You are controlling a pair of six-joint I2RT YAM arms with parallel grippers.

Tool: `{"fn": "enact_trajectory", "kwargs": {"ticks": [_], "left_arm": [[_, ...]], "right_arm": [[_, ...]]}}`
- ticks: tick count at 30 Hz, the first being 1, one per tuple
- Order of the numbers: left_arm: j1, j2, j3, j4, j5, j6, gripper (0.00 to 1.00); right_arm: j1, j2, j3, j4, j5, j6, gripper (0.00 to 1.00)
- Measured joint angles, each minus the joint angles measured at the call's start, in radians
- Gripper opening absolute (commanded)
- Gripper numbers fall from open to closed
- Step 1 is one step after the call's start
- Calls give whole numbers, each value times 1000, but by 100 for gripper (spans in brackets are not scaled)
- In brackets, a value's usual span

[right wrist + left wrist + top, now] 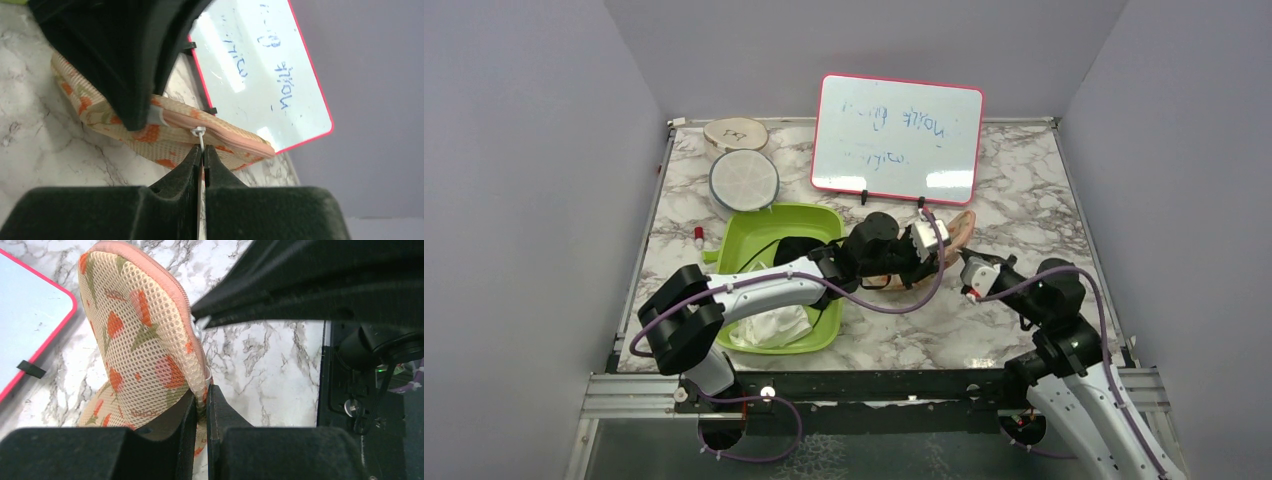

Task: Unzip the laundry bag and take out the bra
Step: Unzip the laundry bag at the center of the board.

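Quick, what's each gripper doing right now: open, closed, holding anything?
Left gripper: closed, holding the laundry bag by its edge.
Right gripper: closed on the zipper pull.

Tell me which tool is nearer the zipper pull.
Right. The right tool is shut on the zipper pull; the left tool clamps the laundry bag beside it.

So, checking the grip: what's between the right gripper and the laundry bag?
Only the white zipper pull, pinched by the right gripper and joined to the laundry bag; right wrist view.

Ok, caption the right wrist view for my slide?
Right gripper shut on the zipper pull of the laundry bag, whiteboard behind.
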Motion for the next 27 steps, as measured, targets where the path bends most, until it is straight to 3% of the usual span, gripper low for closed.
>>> {"fn": "enact_trajectory", "kwargs": {"ticks": [15, 21, 27], "left_arm": [[-18, -77, -74, 44, -13, 126, 0], [-21, -82, -92, 79, -21, 152, 0], [-37, -82, -93, 74, -49, 136, 38]], "right_arm": [[0, 158, 198, -28, 306, 513, 1], [0, 303, 320, -81, 303, 636, 1], [-1, 314, 326, -101, 211, 583, 1]]}}
